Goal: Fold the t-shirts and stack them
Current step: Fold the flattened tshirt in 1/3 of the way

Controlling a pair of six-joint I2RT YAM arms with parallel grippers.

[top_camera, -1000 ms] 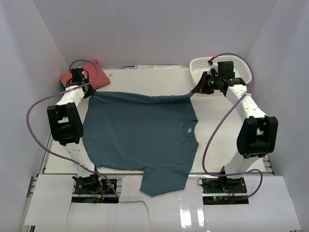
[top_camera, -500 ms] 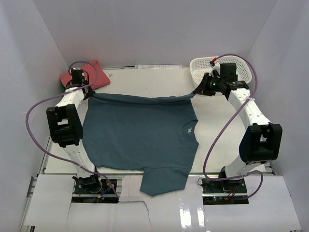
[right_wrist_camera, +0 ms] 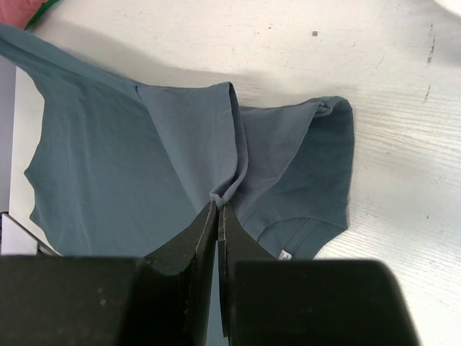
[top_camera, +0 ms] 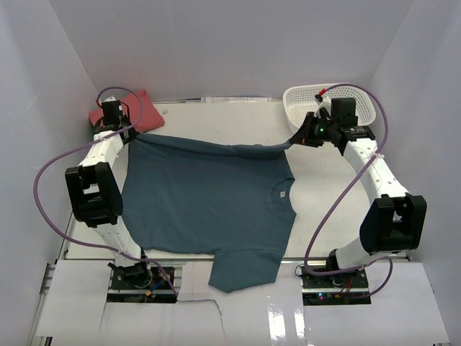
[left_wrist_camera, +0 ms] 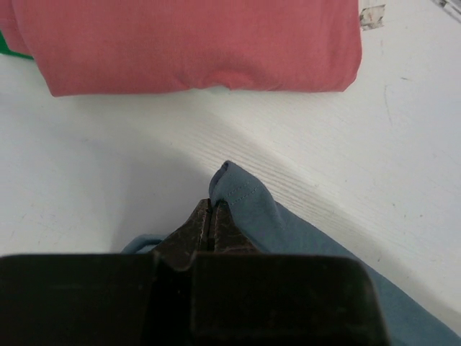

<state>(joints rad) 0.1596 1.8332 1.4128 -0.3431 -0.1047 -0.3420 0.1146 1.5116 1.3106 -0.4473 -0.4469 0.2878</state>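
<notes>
Where jaws clamp, t-shirt (top_camera: 209, 194) is taut.

Dark teal-blue cloth t-shirt (top_camera: 209, 194): matt, soft knit, stitched hem. Coral-red cloth t-shirt (left_wrist_camera: 187, 43): matt, fine even weave. White bench (left_wrist_camera: 94, 158): matt painted surface, faint grain lines, small scuffs. White plastic lattice basket (top_camera: 294, 107): smooth, slight sheen. Black fingers (left_wrist_camera: 196, 229): matt, hard plastic in appearance.

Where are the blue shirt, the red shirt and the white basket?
blue shirt (top_camera: 205, 198), overhead view, middle of its body.
red shirt (left_wrist_camera: 187, 43), left wrist view, folded top face.
white basket (top_camera: 292, 101), overhead view, left rim.
</notes>
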